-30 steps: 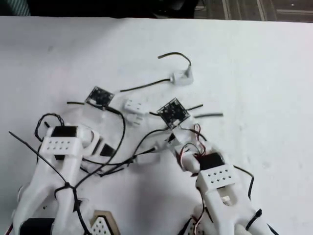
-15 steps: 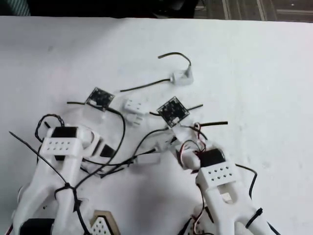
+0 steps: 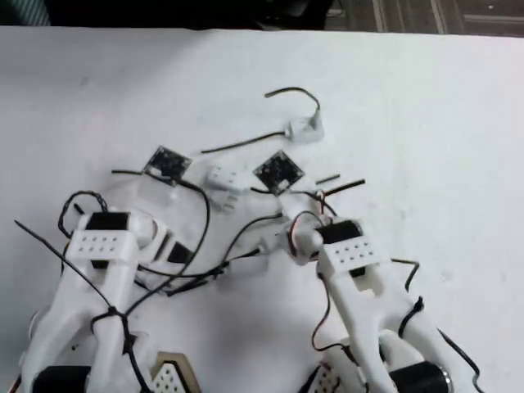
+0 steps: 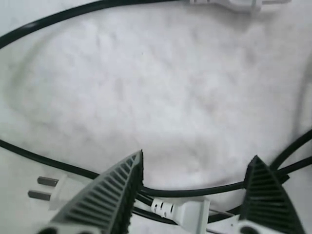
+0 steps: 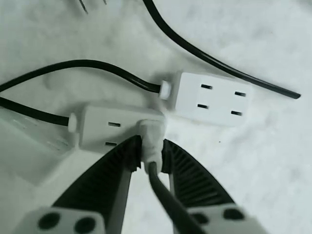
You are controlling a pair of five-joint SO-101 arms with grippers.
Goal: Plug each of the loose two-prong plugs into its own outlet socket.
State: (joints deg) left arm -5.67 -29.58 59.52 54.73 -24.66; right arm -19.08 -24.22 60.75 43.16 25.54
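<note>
White table (image 3: 426, 106), carrying two white outlet strips side by side: a four-slot strip (image 5: 214, 99) and a second strip (image 5: 97, 134) with a white plug (image 5: 152, 134) seated in it. Also lying on it: a loose two-prong plug (image 4: 58, 189) and a far plug (image 3: 303, 128) on a curled black cord (image 3: 295, 92). One dark square (image 3: 166, 162) and another dark square (image 3: 277, 172) are mounted on the arms.

– Where are your arms sitting?
– From up high, my left arm (image 3: 82, 282) comes in from 7 o'clock and points toward 1 o'clock. My right arm (image 3: 364, 303) comes in from 5 o'clock and leans toward 11 o'clock. Both wrists are bent downward.
– And the grippers?
– I see the left gripper (image 4: 196, 157) with its jaws spread wide apart. The right gripper (image 5: 151, 144) has its jaws pinched on a white plug (image 5: 151, 134)
</note>
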